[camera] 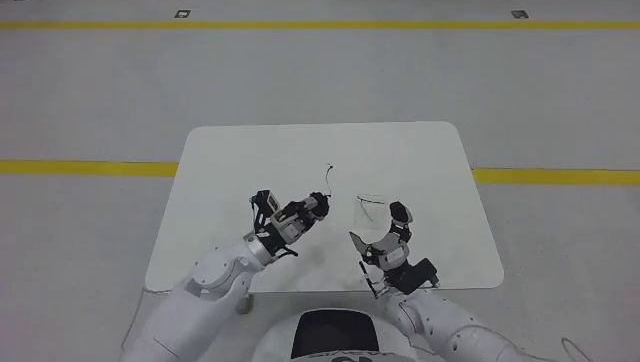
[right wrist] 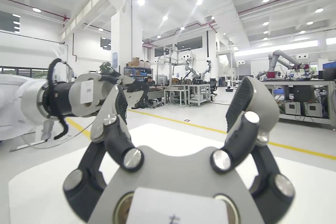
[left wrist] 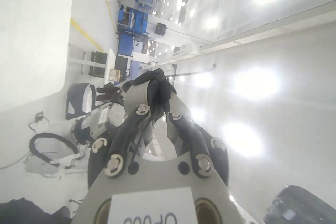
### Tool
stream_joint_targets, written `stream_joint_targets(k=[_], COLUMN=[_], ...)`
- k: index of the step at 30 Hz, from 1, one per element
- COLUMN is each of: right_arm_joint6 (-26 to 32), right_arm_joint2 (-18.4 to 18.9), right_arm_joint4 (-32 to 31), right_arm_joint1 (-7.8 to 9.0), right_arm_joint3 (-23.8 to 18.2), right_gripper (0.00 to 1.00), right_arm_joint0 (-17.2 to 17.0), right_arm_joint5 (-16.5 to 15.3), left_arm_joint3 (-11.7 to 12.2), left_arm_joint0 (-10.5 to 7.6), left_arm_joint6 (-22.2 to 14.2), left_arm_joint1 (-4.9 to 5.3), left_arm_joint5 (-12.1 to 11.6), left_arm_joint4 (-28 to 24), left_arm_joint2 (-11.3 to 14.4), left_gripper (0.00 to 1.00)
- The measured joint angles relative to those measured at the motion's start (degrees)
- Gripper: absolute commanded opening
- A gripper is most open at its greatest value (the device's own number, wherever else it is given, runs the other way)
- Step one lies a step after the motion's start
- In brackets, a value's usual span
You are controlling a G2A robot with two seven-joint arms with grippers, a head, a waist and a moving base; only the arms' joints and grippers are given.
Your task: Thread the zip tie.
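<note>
Pale workshop floor crossed by yellow lines [camera: 90, 167] surrounds a white bench [camera: 430, 152], with racks and machines far behind.

The left jaws are clenched. Their black fingertips [left wrist: 157, 79] press together on the zip tie [camera: 329, 176], whose thin free length sticks out past the tips, above the middle of the bench. The right jaws are released, with the ribbed pads [right wrist: 237, 101] spread wide and nothing between them. They hang near the left jaws, over the bench's near side, and face across toward them. A thin dark line [camera: 370, 199] shows on the bench just ahead of the right jaws; I cannot tell whether it is a second tie or a shadow.

The main risk, as I judge it, comes from the tie itself. It is thin and springy and is pinched at a single spot, so its free end can sway or bend. If the right jaws close off-centre, they may miss it or knock it aside. The strip could also twist in the left pinch, so the tail no longer lines up with the slot. A hard tug might pull it out altogether. Which end is the head cannot be made out.

As for containers, the only thing meant to take anything in is the tie's own head, and it is too small to judge.
</note>
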Motion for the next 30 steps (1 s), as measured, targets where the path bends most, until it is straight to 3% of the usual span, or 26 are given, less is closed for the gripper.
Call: stream_joint_targets(k=[3, 11, 18, 23, 30], right_arm_joint6=[0.1, 1.0, 1.3, 1.7, 0.7], right_arm_joint2=[1.4, 3.2, 3.4, 5.2, 9.8], right_arm_joint4=[-0.7, -3.9, -4.2, -11.0, -16.3], right_arm_joint1=[-0.13, -0.55, -0.52, -0.71, -2.11], right_arm_joint3=[-0.1, -0.2, 0.0, -0.2, 1.3], right_gripper=[1.0, 1.0, 1.0, 1.0, 1.0], right_arm_joint0=[-0.7, -1.5, -1.3, -1.7, -2.7], right_arm_joint5=[0.2, 2.0, 2.3, 10.7, 10.8], left_arm_joint3=[0.5, -0.1, -0.3, -0.2, 1.0], left_arm_joint0=[0.06, 0.38, 0.44, 0.34, 0.04], left_arm_joint6=[-2.6, -4.0, -3.9, -9.9, -16.9], left_arm_joint1=[0.04, 0.19, 0.11, -0.12, -0.47], left_arm_joint5=[-1.0, -3.2, -3.0, -1.0, 1.1], left_arm_joint4=[1.5, 2.1, 1.5, -9.6, -17.9], left_arm_joint2=[-0.4, -0.8, -0.7, -1.0, 0.1], left_gripper=[0.0, 0.0, 0.0, 0.0, 0.0])
